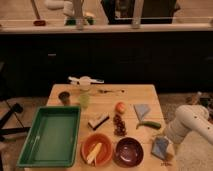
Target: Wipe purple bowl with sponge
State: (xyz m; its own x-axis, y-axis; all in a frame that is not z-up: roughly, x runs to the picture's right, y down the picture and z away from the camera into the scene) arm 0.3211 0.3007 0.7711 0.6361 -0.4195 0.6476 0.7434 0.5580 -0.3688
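The purple bowl [128, 151] sits at the front of the wooden table [132, 92], right of the orange bowl [97, 149]. The light blue sponge [159, 146] lies at the table's front right corner, to the right of the purple bowl. My white arm [192, 123] reaches in from the right. My gripper [165, 153] is at the sponge, right beside or on it; I cannot tell whether it touches or holds it.
A green tray [52, 135] fills the front left. A dark-and-white block [98, 120], grapes [119, 126], an orange fruit [120, 107], a grey-blue cloth [142, 110], a green pepper [149, 124], a cup [64, 97] and a green glass [84, 99] stand on the table.
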